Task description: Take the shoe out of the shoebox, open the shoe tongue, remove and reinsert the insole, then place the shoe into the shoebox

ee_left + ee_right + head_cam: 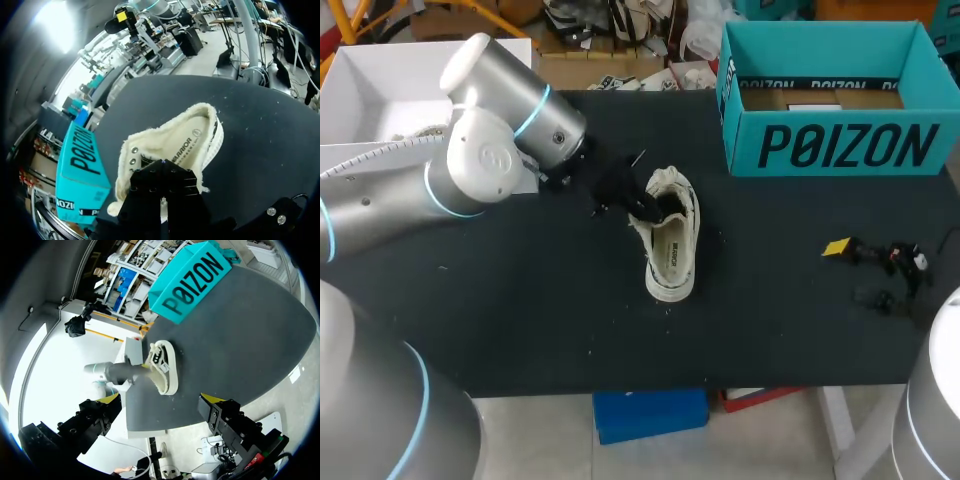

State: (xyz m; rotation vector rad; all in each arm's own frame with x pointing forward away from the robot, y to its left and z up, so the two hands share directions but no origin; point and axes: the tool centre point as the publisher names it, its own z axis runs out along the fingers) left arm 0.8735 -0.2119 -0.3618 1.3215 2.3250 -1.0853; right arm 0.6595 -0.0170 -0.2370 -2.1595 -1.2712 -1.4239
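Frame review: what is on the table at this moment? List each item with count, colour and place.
shoebox: one, teal, open-topped, at the table's far right.
shoe: one, off-white, on the middle of the table, outside the box, opening upward.
insole: one, pale with dark print, lying inside the shoe.
table: one, black, under everything.
left gripper: one, black, at the shoe's eyelet end.
right gripper: one, black with yellow tips, open and empty, over the table's right side.
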